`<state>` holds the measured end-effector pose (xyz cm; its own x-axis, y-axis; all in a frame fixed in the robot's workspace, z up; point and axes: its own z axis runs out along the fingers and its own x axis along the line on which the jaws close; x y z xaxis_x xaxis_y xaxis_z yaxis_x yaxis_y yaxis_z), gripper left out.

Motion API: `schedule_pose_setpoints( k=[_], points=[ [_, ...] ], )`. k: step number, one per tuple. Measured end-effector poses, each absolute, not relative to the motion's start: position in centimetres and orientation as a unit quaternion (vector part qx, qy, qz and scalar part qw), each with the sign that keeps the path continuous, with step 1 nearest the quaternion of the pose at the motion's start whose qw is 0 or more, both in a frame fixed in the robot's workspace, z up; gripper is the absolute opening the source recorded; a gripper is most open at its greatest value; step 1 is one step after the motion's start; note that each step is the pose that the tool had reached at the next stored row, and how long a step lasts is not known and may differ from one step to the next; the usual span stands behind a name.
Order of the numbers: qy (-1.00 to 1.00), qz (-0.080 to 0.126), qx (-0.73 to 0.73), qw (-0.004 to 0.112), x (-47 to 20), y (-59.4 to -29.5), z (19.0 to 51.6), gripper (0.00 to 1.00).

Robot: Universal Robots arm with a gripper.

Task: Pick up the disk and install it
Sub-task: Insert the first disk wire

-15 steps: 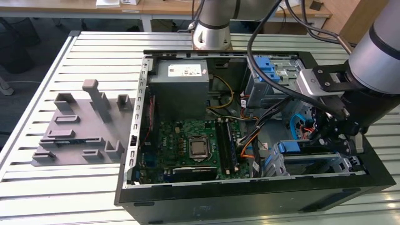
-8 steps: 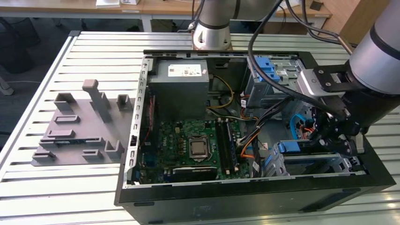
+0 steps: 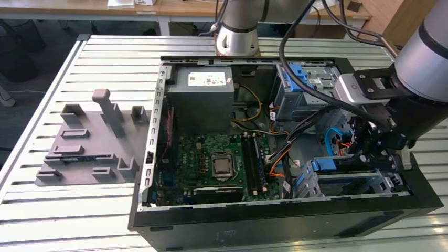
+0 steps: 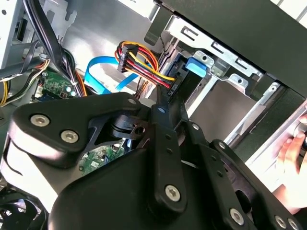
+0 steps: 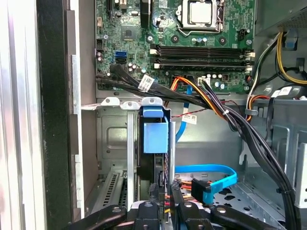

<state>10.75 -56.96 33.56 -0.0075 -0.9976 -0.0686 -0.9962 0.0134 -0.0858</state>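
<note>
Slatted metal table carrying an open computer case, with a grey moulded fixture lying just beside the case on the exterior view's left. Inside the case, a grey power-supply box sits against the far wall and the green motherboard covers the floor. The arm reaches down into the near corner on the exterior view's right, where a silver drive cage stands. The disk sits edge-on in this cage, its blue plastic rail end facing outward, apparently slid in. The gripper hangs just beside it; the claw is slightly open. Orange-and-yellow power leads and a blue data ribbon lie close by. A person's hand is out beyond the case rim. Judged stiff, moderately heavy, smooth-sided and shock-sensitive, the disk is best taken by its plastic rails. The sticker print is too small to read
</note>
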Motion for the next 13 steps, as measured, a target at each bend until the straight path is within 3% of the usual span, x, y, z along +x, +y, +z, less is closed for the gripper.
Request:
schedule_pose_setpoints(
  k=[2, 5, 13],
  points=[
    [0.710, -0.006, -0.702, 0.055, 10.75, -56.95, 33.65, 0.22],
    [0.710, -0.007, -0.702, 0.054, 10.75, -56.94, 33.69, 0.11],
    [0.710, -0.006, -0.702, 0.054, 10.79, -56.94, 33.73, 0.11]
  ],
)
